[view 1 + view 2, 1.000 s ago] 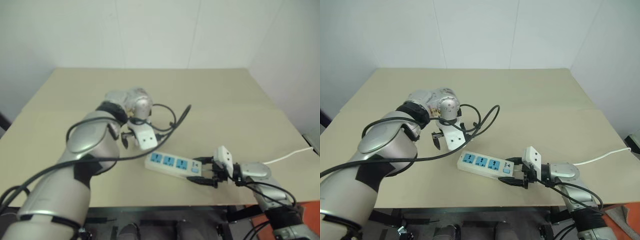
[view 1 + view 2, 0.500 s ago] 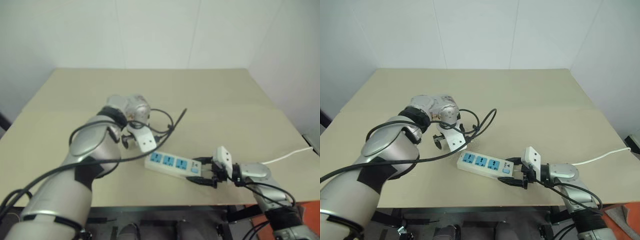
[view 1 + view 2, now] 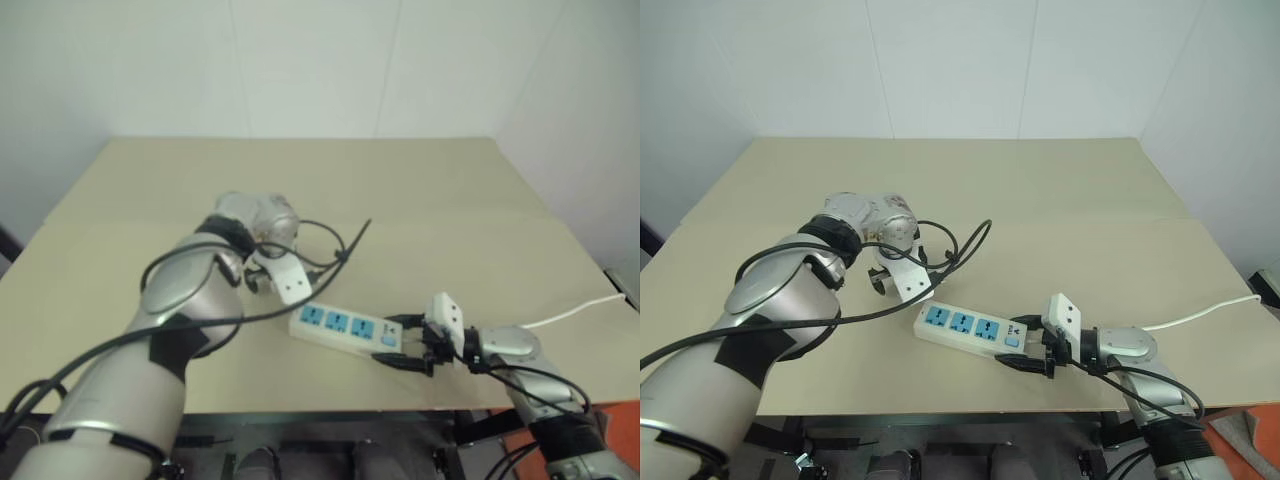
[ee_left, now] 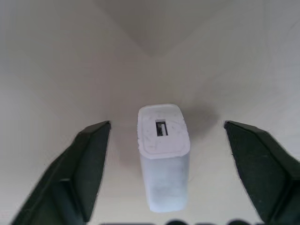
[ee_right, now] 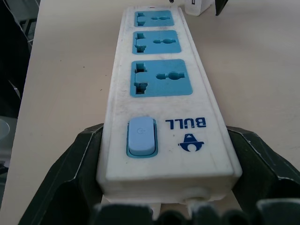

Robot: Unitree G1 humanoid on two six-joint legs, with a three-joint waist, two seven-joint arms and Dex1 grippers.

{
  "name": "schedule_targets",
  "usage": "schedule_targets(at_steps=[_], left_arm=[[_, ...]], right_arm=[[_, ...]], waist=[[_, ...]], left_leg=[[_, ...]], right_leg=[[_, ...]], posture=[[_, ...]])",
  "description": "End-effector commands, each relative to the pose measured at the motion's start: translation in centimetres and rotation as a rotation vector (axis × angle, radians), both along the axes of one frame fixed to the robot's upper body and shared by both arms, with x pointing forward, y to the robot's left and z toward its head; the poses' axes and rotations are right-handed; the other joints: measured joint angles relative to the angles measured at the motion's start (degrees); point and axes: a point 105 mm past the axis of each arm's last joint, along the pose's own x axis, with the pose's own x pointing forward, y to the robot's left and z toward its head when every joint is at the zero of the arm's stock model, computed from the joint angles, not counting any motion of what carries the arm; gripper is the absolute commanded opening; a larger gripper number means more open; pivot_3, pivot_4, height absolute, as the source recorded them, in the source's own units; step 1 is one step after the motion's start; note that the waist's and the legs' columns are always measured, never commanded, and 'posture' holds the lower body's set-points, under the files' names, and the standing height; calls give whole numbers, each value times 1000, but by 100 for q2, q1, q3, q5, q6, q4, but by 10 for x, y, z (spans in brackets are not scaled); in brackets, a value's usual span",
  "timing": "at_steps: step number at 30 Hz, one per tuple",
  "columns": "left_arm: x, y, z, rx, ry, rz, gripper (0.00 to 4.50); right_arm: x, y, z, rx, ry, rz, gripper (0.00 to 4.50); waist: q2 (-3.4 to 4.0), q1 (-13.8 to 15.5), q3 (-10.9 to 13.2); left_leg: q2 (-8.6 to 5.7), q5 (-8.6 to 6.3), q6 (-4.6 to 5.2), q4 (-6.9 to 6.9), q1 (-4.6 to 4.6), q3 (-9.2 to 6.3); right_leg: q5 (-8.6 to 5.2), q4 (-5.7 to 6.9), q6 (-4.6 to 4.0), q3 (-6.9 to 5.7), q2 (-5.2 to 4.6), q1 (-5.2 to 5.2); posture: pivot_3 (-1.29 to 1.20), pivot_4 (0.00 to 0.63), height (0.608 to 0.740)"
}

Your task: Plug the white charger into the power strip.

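The white charger (image 4: 163,154) stands on the bench (image 3: 1060,190) directly between the two fingers (image 4: 77,171) of the left gripper (image 4: 164,173), which points steeply down at it. The fingers are spread, with a clear gap to the charger on each side, so nothing is grasped yet. The charger's long axis runs along the direction in which the gripper looks, and its face with the small slot is turned toward the wrist. For the coming grasp, I judge that the gripper only has to close across the narrow body.

The power strip (image 5: 161,93) lies flat on the bench, and its switch end sits between the fingers of the right gripper (image 3: 1030,350), which is clenched on it. Its long axis goes away from this gripper toward the left gripper. The left arm is clearly the nearer one to the charger; the charger is just beyond the far end of the strip.
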Motion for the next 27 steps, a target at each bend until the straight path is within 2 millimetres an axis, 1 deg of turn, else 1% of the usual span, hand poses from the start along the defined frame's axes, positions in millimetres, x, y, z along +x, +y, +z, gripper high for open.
schedule_targets(at_steps=[1,6,7,11,15,18,21,23,25,27], left_arm=[[0,-1,2,-19,1,18,2924],[0,-4,1,-35,9,26,1200],[0,-4,1,-32,8,25,1005],[1,-7,6,-58,0,28,1008],[4,-18,24,-177,-35,28,1008],[4,-30,54,-356,-35,55,1008],[-3,-36,85,-527,17,53,1008],[-13,-40,108,-705,113,58,1008],[-18,-44,126,-894,176,54,1008],[-22,-50,143,-1149,270,63,1008]], right_arm=[[-2,-1,-5,-30,15,-1,3430],[-1,-1,-4,-32,11,-1,3430],[-1,-1,-4,-32,11,-1,3430],[-2,-1,-4,-33,10,1,3430],[-2,-2,-4,-34,10,4,3430],[0,-3,-2,-38,6,13,3430],[3,-4,2,-36,-2,31,3430],[6,-5,6,-32,-7,55,3430],[10,-6,6,-48,-15,75,3430],[14,-6,4,-85,-33,109,3430]], waist=[[0,0,0],[0,0,0],[0,0,0],[0,0,0],[0,0,0],[0,0,0],[0,-11,0],[0,-9,0],[0,-10,0],[1,-6,0]], left_leg=[[0,0,0,0,0,0],[0,0,0,0,2,0],[0,0,0,0,2,0],[0,0,0,0,4,0],[0,0,0,0,5,0],[0,0,0,0,4,-1],[0,0,0,0,3,0],[0,0,0,0,5,0],[0,0,0,0,6,2],[1,0,-1,2,10,0]], right_leg=[[0,0,0,0,0,0],[0,1,0,0,0,2],[0,1,0,0,0,2],[0,2,0,0,0,3],[0,2,0,0,0,4],[0,3,0,0,0,3],[0,3,0,-1,0,1],[0,4,0,-2,0,2],[0,5,0,-2,-1,3],[0,7,0,-4,-1,7]], posture=[[0,150,740],[0,150,740],[0,150,740],[0,150,740],[0,150,740],[0,150,740],[0,150,740],[0,150,740],[0,150,740],[0,150,740]])
